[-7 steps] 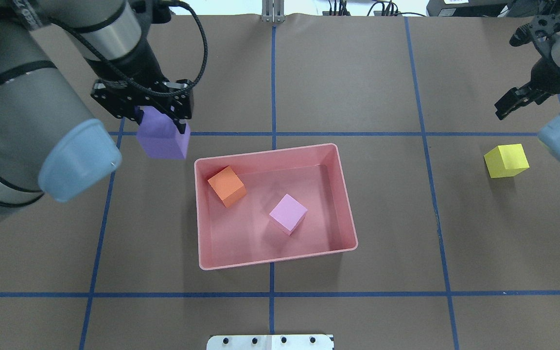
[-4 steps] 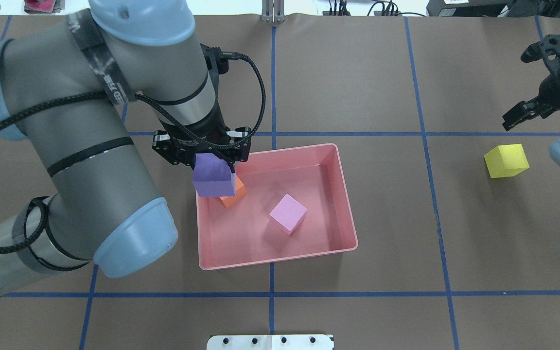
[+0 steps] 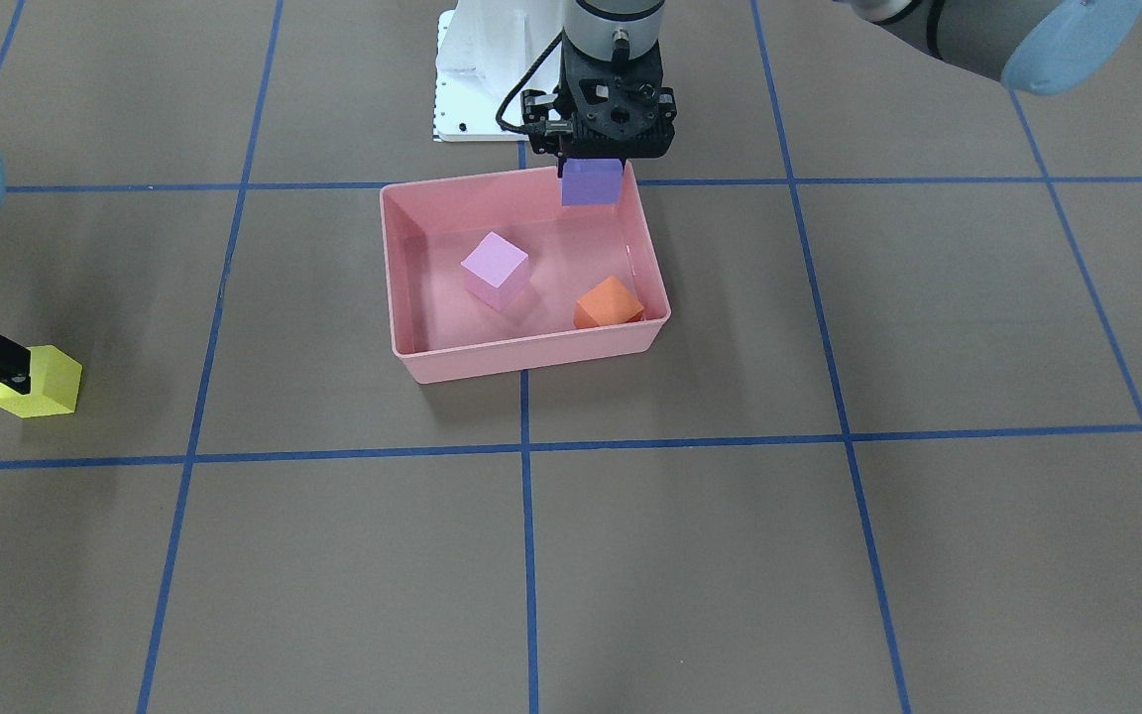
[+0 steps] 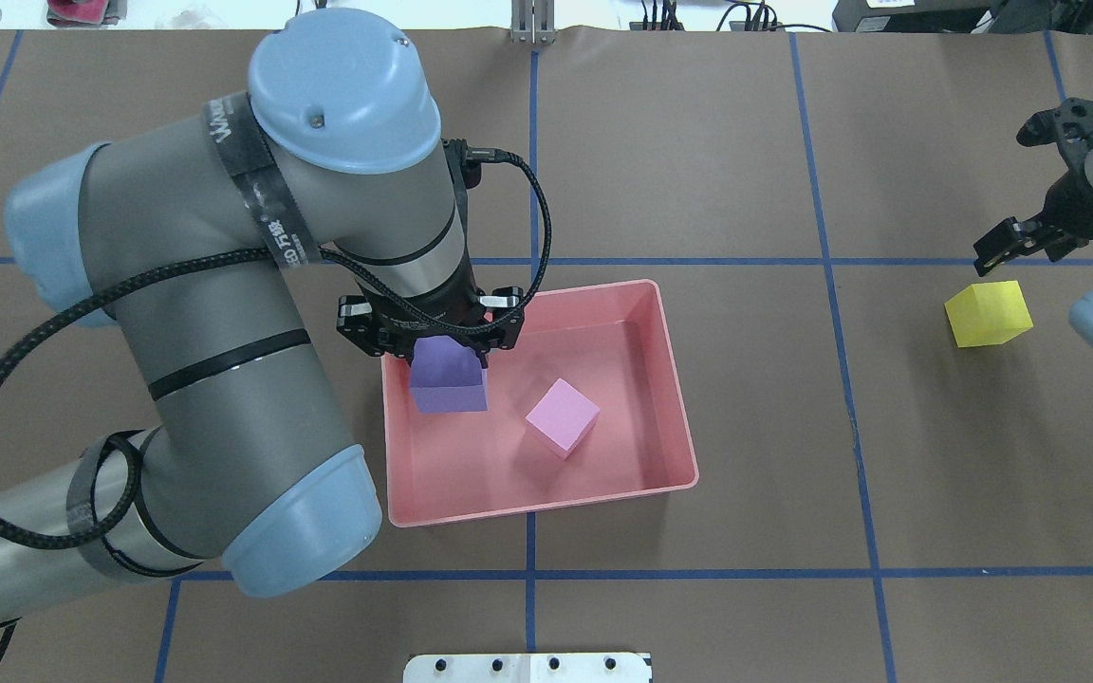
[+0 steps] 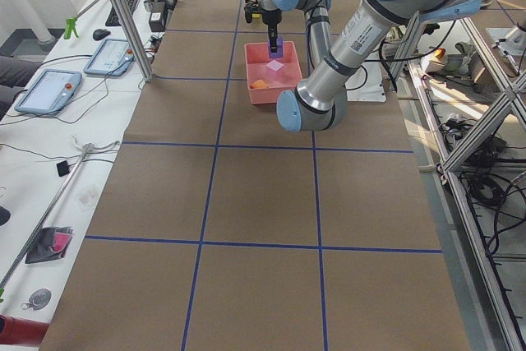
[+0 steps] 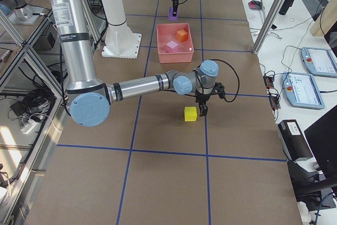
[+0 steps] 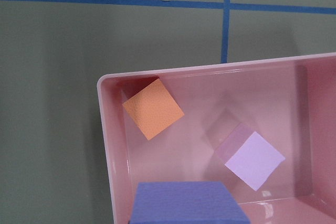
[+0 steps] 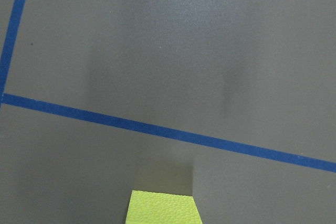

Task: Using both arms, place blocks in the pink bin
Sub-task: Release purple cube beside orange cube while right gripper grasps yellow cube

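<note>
- Left gripper (image 3: pixel 593 162): it is closed on the purple block (image 4: pixel 449 387), with a finger against each of two opposite faces. You can see the block carried in the air, clear of the bin floor.
- Pink bin (image 3: pixel 531 357): it stands on the brown worktop (image 4: pixel 698 142), close to the centre crossing of the blue tape lines (image 4: pixel 698 261). In your overhead view the purple block hangs over the bin's 9 o'clock side, just inside the rim.
- Orange block (image 3: pixel 609 302): it rests on the bin floor. In the front-facing view you find it in the corner at 4 o'clock of the bin. In the overhead view the purple block covers it. The left wrist view shows it near both walls of that corner.
- Light pink block (image 4: pixel 562 417): it rests on the bin floor near the middle, turned cornerwise to the walls and apart from the orange block.
- Yellow block (image 4: pixel 988 313): it sits on the worktop outside the bin, well apart from it, at 3 o'clock of the bin in your overhead view.
- Right gripper (image 4: pixel 1000 247): it hovers at 12 o'clock of the yellow block in the overhead view, just beside it. You cannot tell how far its jaws are spread, but it does not touch the block. The right wrist view shows only the block's top at 6 o'clock of the picture.
</note>
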